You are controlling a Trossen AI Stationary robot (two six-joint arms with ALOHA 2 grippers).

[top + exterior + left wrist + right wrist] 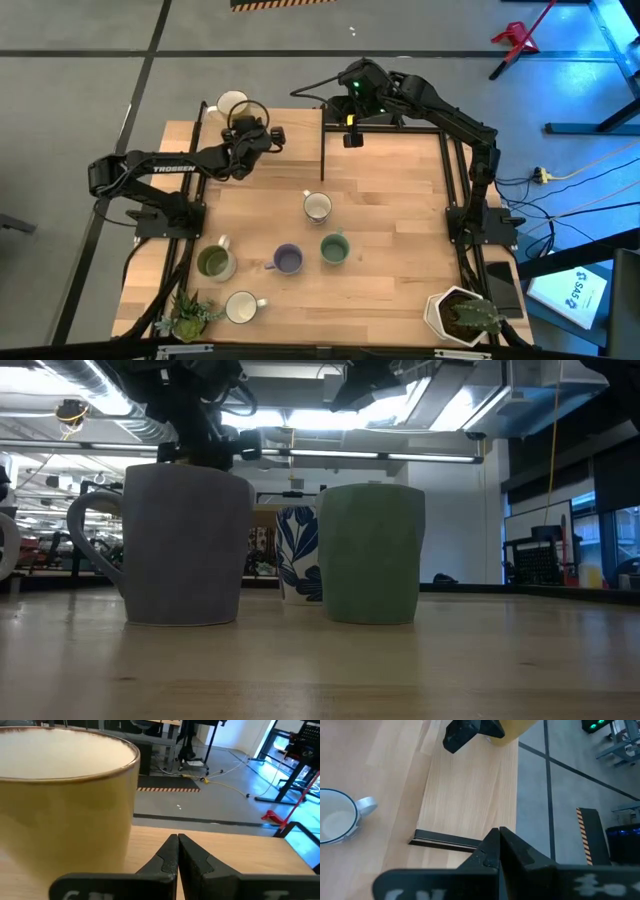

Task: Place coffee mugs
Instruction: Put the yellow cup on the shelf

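Pale yellow mug (pixel 232 104) at table's far edge (pixel 300 127), left claw (pixel 262 133) closed beside it

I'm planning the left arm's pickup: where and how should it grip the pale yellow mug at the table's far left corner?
Take the pale yellow mug by its rim wall, from above. It stands upright with its mouth open, so one finger can go inside and one outside. The left gripper sits beside it, fingers shut, and must open first. Its handle points left.
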